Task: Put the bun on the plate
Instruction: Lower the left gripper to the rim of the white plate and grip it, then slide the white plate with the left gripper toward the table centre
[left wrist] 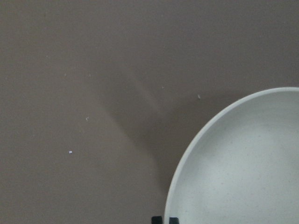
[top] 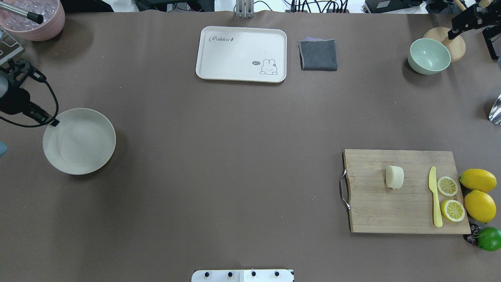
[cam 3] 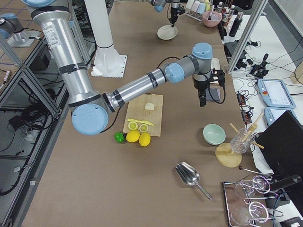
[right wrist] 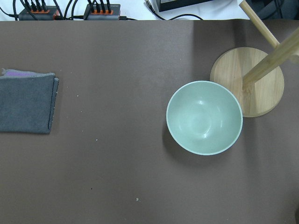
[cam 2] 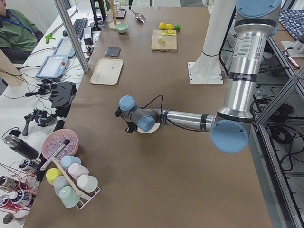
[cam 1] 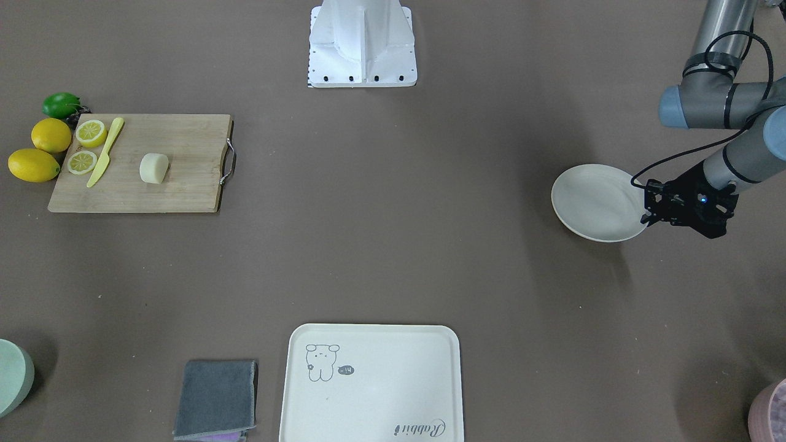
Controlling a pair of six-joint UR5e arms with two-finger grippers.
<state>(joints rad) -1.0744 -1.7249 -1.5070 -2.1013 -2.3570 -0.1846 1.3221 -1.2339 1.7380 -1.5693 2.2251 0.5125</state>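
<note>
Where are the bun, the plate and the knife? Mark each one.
bun (top: 394, 177): overhead view, top side.
plate (top: 79, 141): overhead view, bare centre.
knife (top: 434, 197): overhead view, mid-length.

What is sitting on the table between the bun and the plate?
Nothing visible. From the bun on the cutting board across to the plate the table is bare; the tray lies well off that line.

the plate (left wrist: 243, 177) runs off the left wrist view's right and bottom edges; of the left gripper (left wrist: 165, 220) only the tips show, grip unclear.
</note>
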